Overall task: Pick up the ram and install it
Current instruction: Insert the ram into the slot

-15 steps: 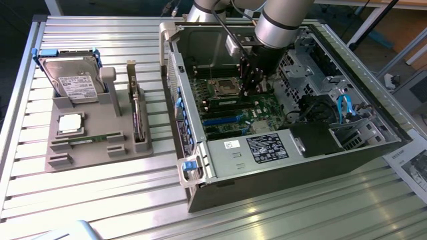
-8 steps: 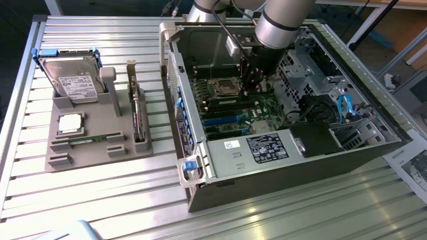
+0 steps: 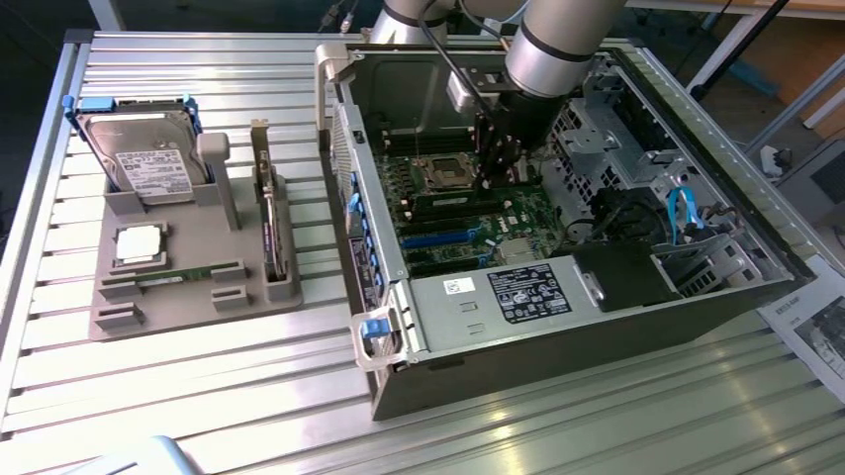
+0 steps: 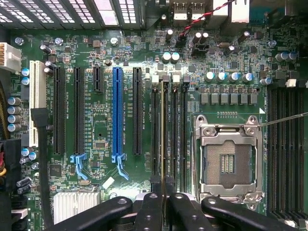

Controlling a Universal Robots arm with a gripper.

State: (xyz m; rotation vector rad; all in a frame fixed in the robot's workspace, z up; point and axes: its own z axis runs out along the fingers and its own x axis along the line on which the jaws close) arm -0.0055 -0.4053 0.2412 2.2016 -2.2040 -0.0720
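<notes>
My gripper (image 4: pixel 163 192) reaches down into the open computer case (image 3: pixel 436 346), over the motherboard (image 4: pixel 103 125). Its two dark fingers (image 4: pixel 153 207) are shut on the ram (image 4: pixel 164 134), which I see edge-on as a thin pale line. The stick lies along one of the memory slots beside the empty processor socket (image 4: pixel 228 161); whether it is seated I cannot tell. In the exterior view the gripper (image 3: pixel 500 173) hangs over those slots near the socket. A second green ram stick (image 3: pixel 185 276) lies in the grey holder (image 3: pixel 198 302) at the exterior view's left.
The grey holder also carries a hard drive (image 3: pixel 148 158), a square silver processor chip (image 3: pixel 139 244) and an upright expansion card (image 3: pixel 271 233). Inside the case are blue and black card slots (image 4: pixel 117 110), a drive cage (image 3: pixel 620 129) and blue cables (image 3: pixel 682 213). The case walls stand close around the arm.
</notes>
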